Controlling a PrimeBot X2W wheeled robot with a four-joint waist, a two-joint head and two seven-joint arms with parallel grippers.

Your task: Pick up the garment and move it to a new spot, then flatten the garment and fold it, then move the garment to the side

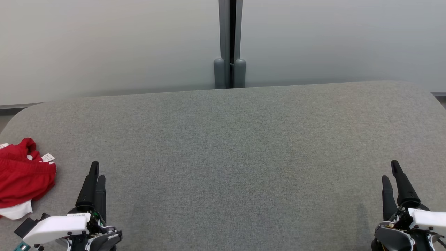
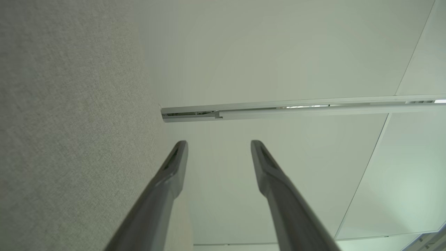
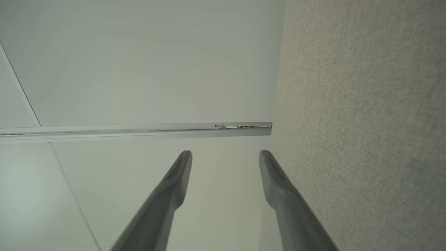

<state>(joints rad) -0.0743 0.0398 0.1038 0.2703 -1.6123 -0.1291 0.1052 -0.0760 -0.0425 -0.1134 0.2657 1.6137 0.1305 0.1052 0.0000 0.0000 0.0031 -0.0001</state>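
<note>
The garment (image 1: 22, 174), red with white trim and tags, lies crumpled at the left edge of the grey worktop (image 1: 237, 146), near the front. The left tool (image 1: 98, 170) is just beside it, apart from the cloth, its fingers spread and holding nothing. The right tool (image 1: 389, 170) is near the front right corner, likewise spread and empty. A grey post (image 1: 229, 45) stands behind the far edge.

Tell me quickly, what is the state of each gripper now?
Left gripper: open, holding nothing.
Right gripper: open, holding nothing.
</note>
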